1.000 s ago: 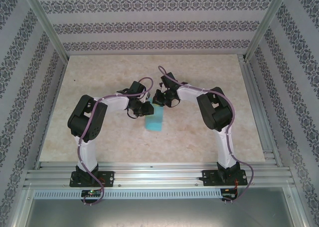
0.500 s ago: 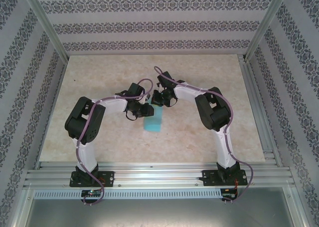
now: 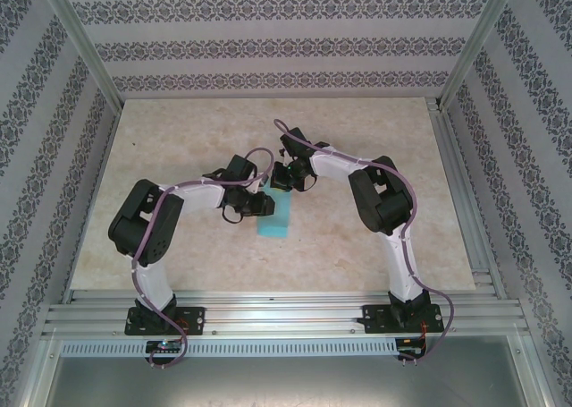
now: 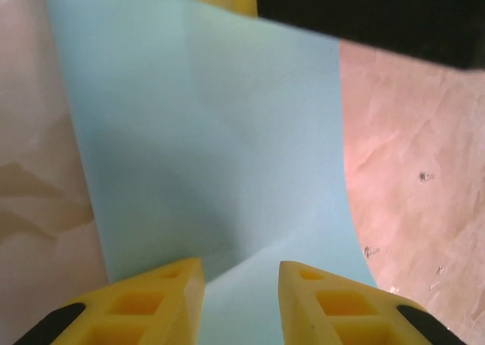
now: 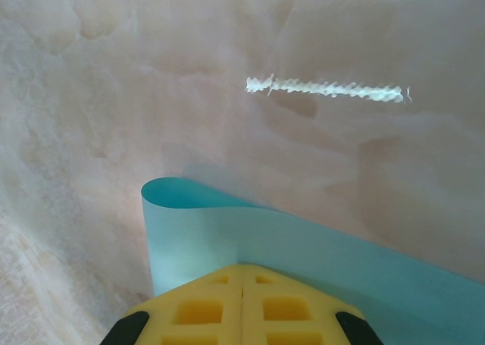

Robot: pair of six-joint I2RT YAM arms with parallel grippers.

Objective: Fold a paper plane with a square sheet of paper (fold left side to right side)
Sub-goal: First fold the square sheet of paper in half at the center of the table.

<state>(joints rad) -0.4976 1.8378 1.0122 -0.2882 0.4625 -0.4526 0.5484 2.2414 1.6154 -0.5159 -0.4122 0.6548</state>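
From my console I count one square sheet of paper (image 3: pixel 275 219) on one counter (image 3: pixel 179 139), plus two arms, a left arm (image 3: pixel 147 233) and a right arm (image 3: pixel 380 197), carrying two end effectors, the left end effector (image 4: pixel 241 273) and the right end effector (image 5: pixel 242 273), each with two yellow fingers (image 4: pixel 159 299).

Left arm (image 3: pixel 152 228): I see it elbow-out, forearm angled inward.
Left tool (image 4: pixel 241 275): fingers parted.
Right arm (image 3: pixel 380 201): mirrored, reaching inward.
Right tool (image 5: pixel 242 278): fingers pressed together, pressing down on the square sheet of paper (image 5: pixel 326 255).
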